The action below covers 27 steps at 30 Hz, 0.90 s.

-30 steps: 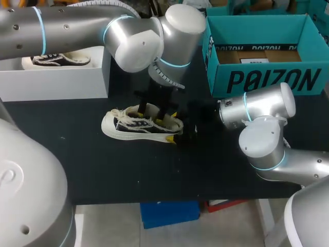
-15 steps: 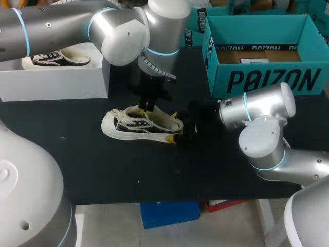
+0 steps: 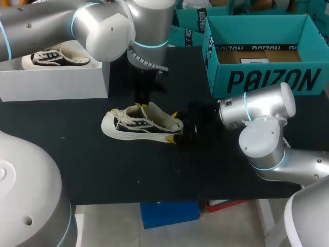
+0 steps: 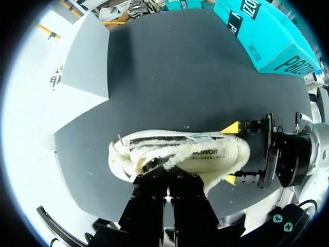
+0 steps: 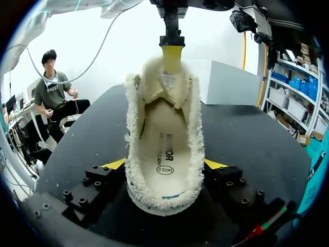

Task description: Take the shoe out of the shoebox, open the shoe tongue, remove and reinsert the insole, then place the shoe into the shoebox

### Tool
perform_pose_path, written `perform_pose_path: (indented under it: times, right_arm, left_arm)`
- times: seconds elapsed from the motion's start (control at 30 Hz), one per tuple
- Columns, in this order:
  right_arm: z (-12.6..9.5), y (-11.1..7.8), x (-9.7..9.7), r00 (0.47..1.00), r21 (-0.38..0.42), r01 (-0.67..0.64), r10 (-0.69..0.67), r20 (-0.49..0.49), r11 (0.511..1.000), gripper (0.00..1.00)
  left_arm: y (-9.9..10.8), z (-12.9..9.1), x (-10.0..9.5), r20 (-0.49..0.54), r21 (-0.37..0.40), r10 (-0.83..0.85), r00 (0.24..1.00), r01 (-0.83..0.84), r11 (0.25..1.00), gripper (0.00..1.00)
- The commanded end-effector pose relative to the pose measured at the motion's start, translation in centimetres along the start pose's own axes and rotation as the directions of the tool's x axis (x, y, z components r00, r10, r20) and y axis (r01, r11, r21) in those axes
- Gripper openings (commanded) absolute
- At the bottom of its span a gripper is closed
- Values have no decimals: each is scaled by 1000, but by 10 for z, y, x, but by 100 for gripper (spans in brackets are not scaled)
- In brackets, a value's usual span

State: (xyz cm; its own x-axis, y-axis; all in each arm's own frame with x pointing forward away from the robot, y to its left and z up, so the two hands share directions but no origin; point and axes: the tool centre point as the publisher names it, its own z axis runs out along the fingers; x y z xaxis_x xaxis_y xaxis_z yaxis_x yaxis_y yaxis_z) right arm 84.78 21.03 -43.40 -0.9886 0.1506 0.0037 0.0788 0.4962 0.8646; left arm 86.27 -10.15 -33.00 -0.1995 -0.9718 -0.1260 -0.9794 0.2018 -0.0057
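Note:
A cream low shoe with black side panels (image 3: 132,125) lies on its sole on the black table, toe to the left. My right gripper (image 3: 172,127) has a yellow tip on each side of the heel and is shut on it. The right wrist view looks into the shoe (image 5: 163,154), where the insole (image 5: 163,149) lies flat. My left gripper (image 3: 140,106) comes down from above, shut on the top of the tongue (image 5: 165,82). In the left wrist view its black fingers (image 4: 154,185) meet over the laces of the shoe (image 4: 205,154). The teal shoebox (image 3: 267,80) stands open at the back right.
A white box (image 3: 56,80) at the back left holds a second shoe (image 3: 59,59). Further teal boxes (image 3: 187,25) stand behind the table's far edge. My right arm's elbow (image 3: 262,139) hangs over the front right part of the table.
My left gripper has shut, risen out of the shoe's opening and shifted left toward the tongue. The shoe and my right gripper have stayed put.

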Motion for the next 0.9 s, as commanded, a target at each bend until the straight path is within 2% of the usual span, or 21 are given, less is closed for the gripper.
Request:
perform_pose_path:
  times: [0.03,0.37,0.9]
  right_arm:
    - [4,-1,-1,1000,2,-1,1,0,1000,0]
    - [4,-1,-1,1000,2,-1,1,0,1000,0]
    - [4,-1,-1,1000,2,-1,1,0,1000,0]
  left_arm:
    - [6,-6,-13,-27,23,-10,1000,11,1000,0]
    - [6,-15,-40,-77,56,-79,994,84,995,0]
    - [17,-2,-80,-119,53,-152,981,159,986,0]
